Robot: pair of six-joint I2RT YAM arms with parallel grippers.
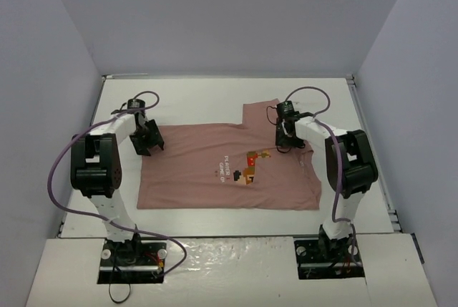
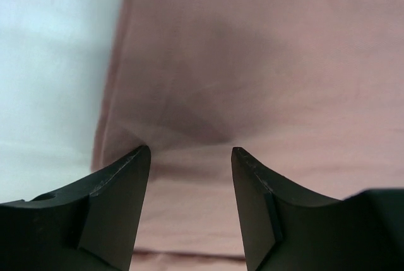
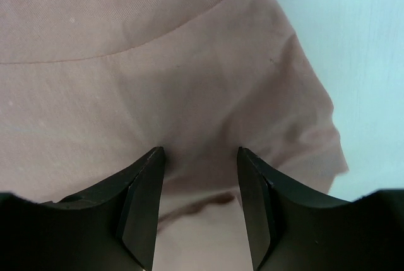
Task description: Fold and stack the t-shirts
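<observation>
A dusty-pink t-shirt (image 1: 207,178) lies spread on the white table, its print (image 1: 250,167) facing up and one sleeve (image 1: 259,112) sticking out toward the back. My left gripper (image 1: 149,142) is down at the shirt's far left corner. In the left wrist view it (image 2: 190,151) stands open, tips on the pink cloth (image 2: 265,56), with a low ridge of fabric between them. My right gripper (image 1: 286,139) is down on the shirt near the sleeve. Seen from the right wrist, it (image 3: 201,151) is open too, straddling a fold of cloth (image 3: 126,62).
The white table (image 1: 193,96) is boxed in by grey walls on three sides. Bare table shows left of the shirt (image 2: 50,62) and right of the sleeve (image 3: 360,43). Both arm bases sit at the near edge.
</observation>
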